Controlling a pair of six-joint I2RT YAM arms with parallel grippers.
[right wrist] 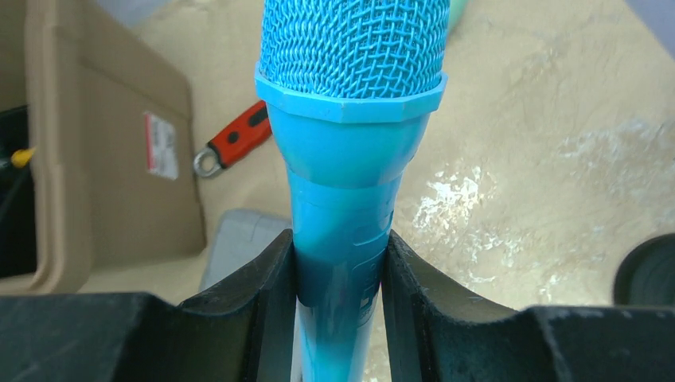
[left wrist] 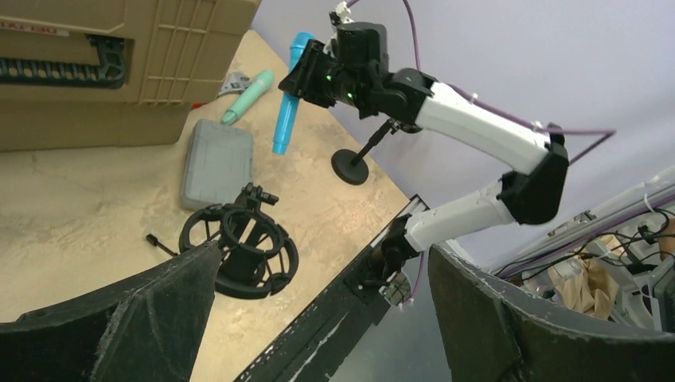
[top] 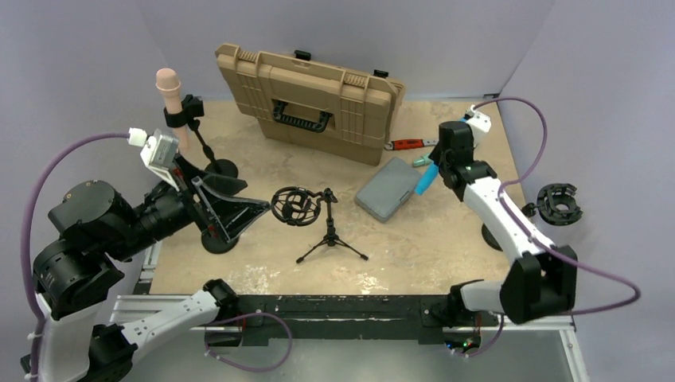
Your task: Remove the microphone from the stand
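The right tool (right wrist: 338,274) is clamping the blue mesh-headed microphone (right wrist: 350,87) by its handle, holding it in the air right of the tan plastic case (top: 306,99) and clear of the black round-based stand (left wrist: 350,165). Removal is looking done, with only the set-down left. The left tool (left wrist: 325,253) is gaping wide, empty

Lit evenly and softly from overhead.
Showed only faint, short shadows on the table (top: 414,247); rendered the blue microphone (right wrist: 350,72) mesh crisp, blurred the dark fingers (right wrist: 231,318) nearest the right wrist lens; looked slightly soft in the top view.
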